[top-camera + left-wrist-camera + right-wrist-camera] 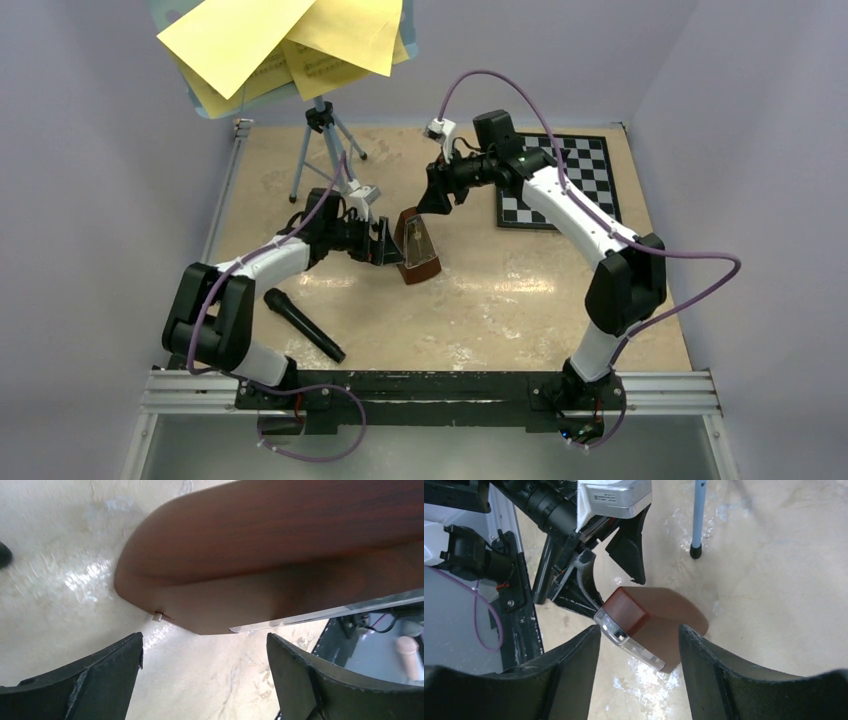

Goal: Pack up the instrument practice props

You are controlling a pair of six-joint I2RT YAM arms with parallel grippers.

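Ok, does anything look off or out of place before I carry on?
The yellow sheet-music pages lie fanned out and crooked on the music stand, overlapping at different angles and overhanging its tray's edges. Nothing looks spilled or broken.

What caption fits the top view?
Open left gripper and open right gripper beside a small brown pyramid metronome; yellow pages on blue tripod stand.

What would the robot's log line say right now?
left gripper: open, beside small brown pyramid-shaped metronome | right gripper: open, over its top | metronome: standing on table, not held
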